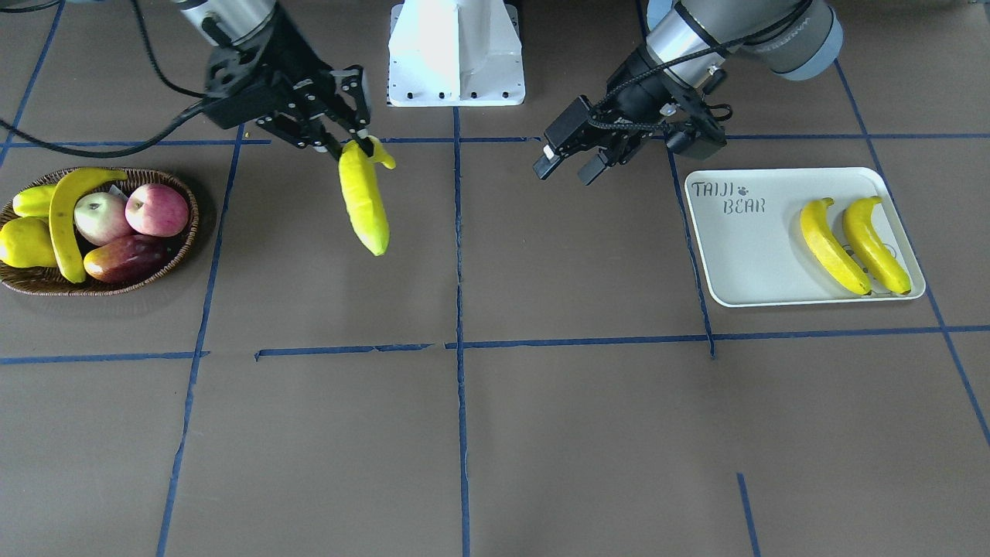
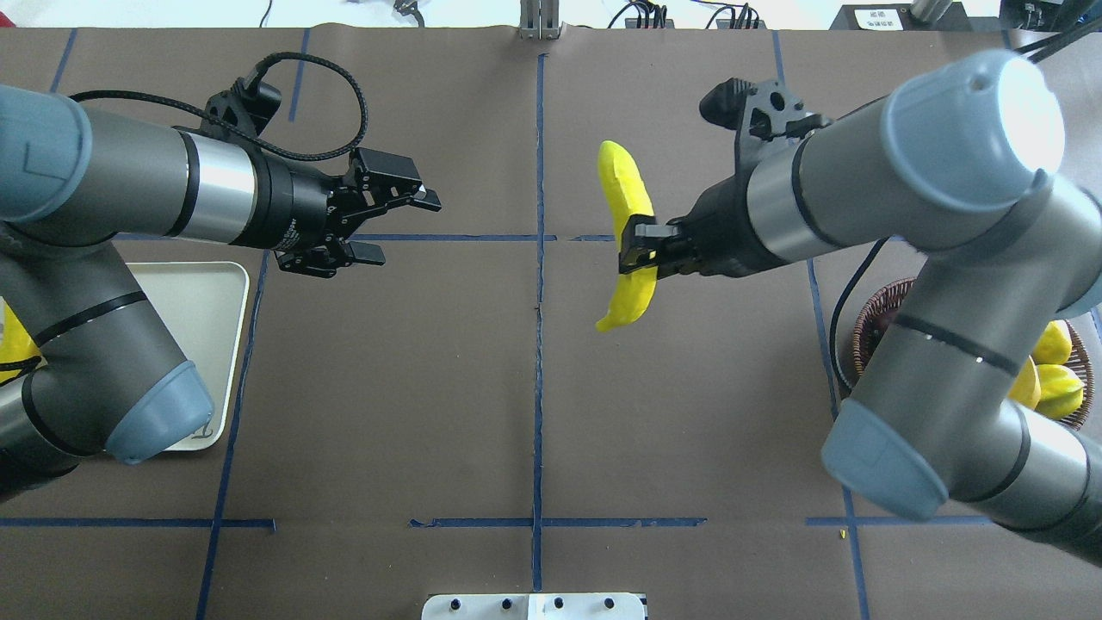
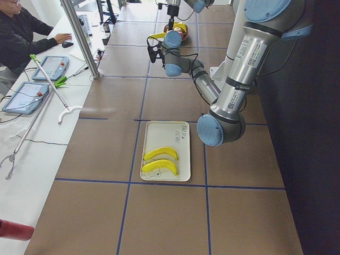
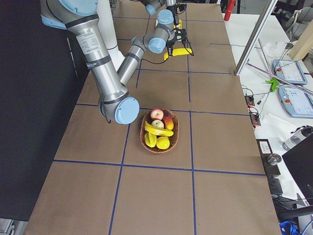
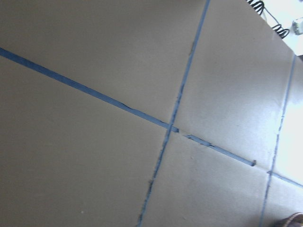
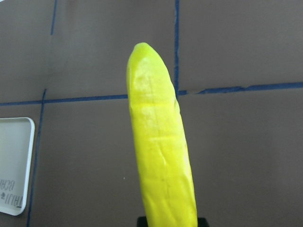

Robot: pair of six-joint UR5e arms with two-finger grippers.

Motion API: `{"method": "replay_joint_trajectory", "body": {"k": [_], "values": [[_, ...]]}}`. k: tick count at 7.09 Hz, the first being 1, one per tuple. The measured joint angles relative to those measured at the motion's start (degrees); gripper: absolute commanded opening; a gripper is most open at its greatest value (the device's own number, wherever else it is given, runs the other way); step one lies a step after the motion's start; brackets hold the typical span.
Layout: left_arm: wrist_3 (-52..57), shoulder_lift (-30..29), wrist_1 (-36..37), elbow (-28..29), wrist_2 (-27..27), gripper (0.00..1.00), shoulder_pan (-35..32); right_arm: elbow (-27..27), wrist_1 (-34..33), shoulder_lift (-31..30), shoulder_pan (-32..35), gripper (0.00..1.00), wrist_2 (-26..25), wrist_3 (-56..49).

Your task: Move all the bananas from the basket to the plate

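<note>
Banana (image 1: 363, 205) in right pincer (image 1: 354, 144), two bananas (image 1: 831, 246) on "TAIJI BEAR" plate (image 1: 742, 255)

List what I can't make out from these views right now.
- Overhead: right arm hides most of the basket.
- Overhead: left arm hides most of the plate.
- Right wrist: bottom edge cuts off the right end effector's grip on the held banana.
- Left wrist: only tabletop shows, no left end effector.

Raised banana (image 1: 363, 205): bright yellow; two bananas (image 1: 831, 246) on the plate (image 1: 742, 255): yellow, darker tips; plate: pale grey-white, grey "TAIJI BEAR" lettering; basket (image 1: 190, 228): brown woven wicker; apples (image 1: 157, 209): red-pink with pale patches; table (image 1: 580, 433): brown, blue tape (image 1: 459, 309) grid.
</note>
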Motion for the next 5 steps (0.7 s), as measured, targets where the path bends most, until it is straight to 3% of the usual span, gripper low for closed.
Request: {"method": "replay_joint_trajectory", "body": {"k": [3, 5], "values": [[-4.8, -5.5, -4.2, 3.0, 0.0, 1.0, 1.8, 0.3, 2.7, 2.6, -9.6, 0.01, -9.9, 4.8], [-5.0, -8.8, -6.1, 6.6, 0.1, 0.99, 3.7, 0.5, 2.8, 3.5, -11.9, 0.01, -12.1, 5.2]]}}
